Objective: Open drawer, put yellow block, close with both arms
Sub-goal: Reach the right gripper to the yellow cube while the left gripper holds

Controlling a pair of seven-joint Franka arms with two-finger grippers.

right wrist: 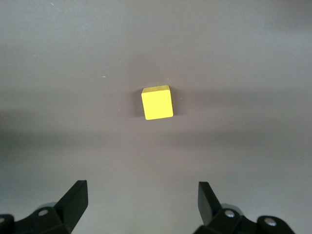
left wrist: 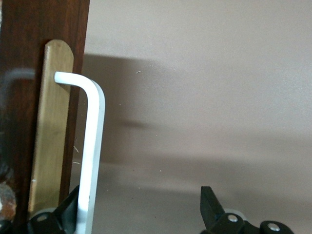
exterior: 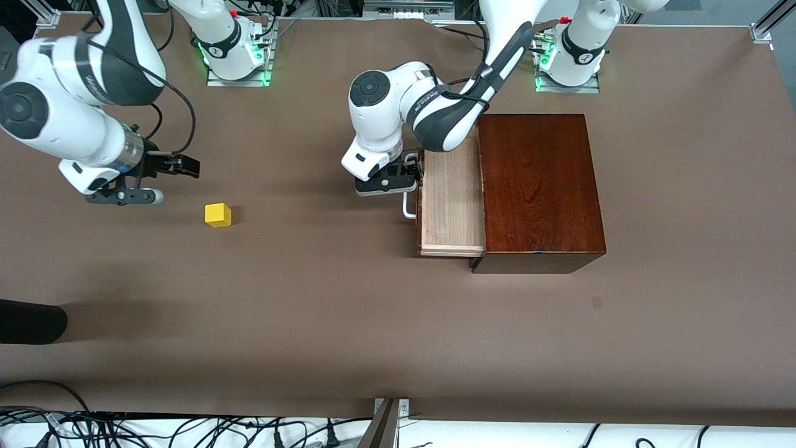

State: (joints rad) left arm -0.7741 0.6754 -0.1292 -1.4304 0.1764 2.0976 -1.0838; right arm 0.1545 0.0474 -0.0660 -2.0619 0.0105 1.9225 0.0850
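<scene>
Drawer (exterior: 452,199) stands partly pulled out of the dark mahogany box (exterior: 540,183), toward the R arm's end of the table; pale wood tray interior visible, nothing seen in it. White U handle (exterior: 408,208) on the dark drawer front. L arm reaches from its base down over the table to the drawer front; L gripper (exterior: 387,182) sits at the handle, jaws spread wide. In L wrist view the handle bar (left wrist: 92,146) runs alongside one fingertip (left wrist: 68,209), touching or just beside it, can't tell which; the second finger (left wrist: 210,207) is well apart from the bar, so no clamp on the handle. Pale wood strip (left wrist: 48,131) shows on the drawer front (left wrist: 29,58) beside the bar. Yellow block (exterior: 218,214) rests on the brown table (exterior: 323,311), well apart from the drawer, toward the R arm's end, a bit nearer the front cam than the handle. R gripper (exterior: 127,194) hangs well above the table, close beside the block but not over it. R wrist view: jaws wide, both fingertips (right wrist: 75,197) clear of the block (right wrist: 157,102), which lies ahead of them roughly centred on the gap, nothing held. Dark rounded object (exterior: 31,320) at the table edge near the R arm's end, can't ID. Cables (exterior: 186,429) along the table edge nearest the front cam.
</scene>
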